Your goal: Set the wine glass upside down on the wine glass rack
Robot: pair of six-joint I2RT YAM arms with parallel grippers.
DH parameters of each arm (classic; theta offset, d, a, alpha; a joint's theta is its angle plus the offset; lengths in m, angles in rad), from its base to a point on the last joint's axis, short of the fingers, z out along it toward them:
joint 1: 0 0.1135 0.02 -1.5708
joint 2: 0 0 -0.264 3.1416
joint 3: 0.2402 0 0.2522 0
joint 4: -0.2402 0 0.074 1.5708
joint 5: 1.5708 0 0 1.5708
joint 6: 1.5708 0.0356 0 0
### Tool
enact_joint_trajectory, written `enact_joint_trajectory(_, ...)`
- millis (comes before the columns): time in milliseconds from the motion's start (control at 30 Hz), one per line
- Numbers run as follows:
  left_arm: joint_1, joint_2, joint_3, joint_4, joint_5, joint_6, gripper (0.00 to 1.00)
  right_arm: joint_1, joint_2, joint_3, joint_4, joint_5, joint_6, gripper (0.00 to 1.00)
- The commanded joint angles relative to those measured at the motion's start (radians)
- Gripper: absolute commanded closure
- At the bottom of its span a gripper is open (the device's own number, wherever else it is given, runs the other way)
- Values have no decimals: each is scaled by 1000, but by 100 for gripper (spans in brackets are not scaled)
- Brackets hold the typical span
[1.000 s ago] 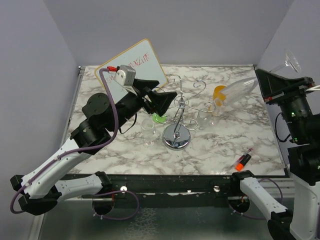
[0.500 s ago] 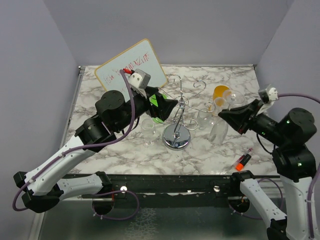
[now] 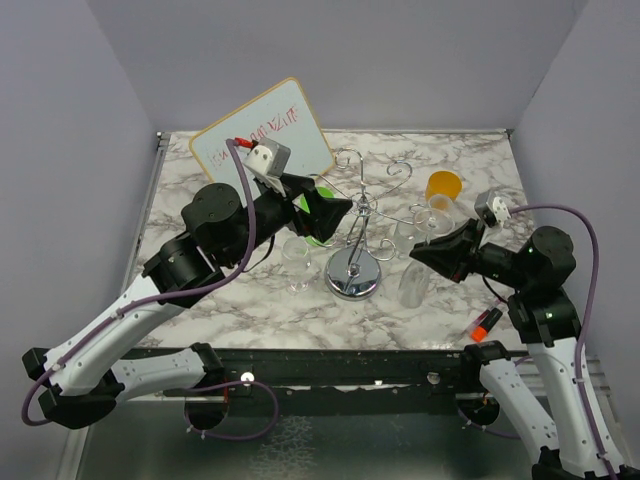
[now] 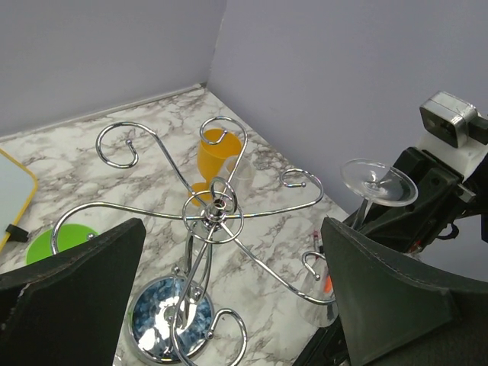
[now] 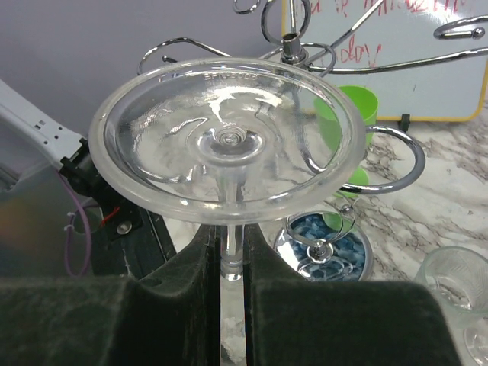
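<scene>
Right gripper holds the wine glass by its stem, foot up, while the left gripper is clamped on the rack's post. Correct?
No: the left gripper is open, holding nothing; the left wrist view shows its fingers spread wide, with the wine glass rack beyond them. The right gripper does hold the wine glass by its stem, foot up.

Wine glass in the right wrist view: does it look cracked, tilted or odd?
Nothing stands out. The wine glass is upside down, foot up, its stem clamped straight in the right gripper, not yet on the wine glass rack. No crack shows.
</scene>
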Motion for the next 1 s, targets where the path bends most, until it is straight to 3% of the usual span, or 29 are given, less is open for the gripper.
enact_joint_trajectory(0,-6,-13,-1,8,-21,-12,1,0,-11,-22,124,-37,9,99)
enact_joint_trajectory(267,-6,11,17,-7,-15,-30,1,-1,-33,-56,125,76,-48,99)
enact_joint_trajectory(600,-6,44,28,1,36,-69,1,0,19,-78,227,29,15,99)
enact_joint_trajectory(700,-6,61,31,2,36,-74,1,0,18,-50,180,69,3,99)
enact_joint_trajectory(967,-6,89,52,-59,-98,-93,1,0,28,-32,134,76,5,99)
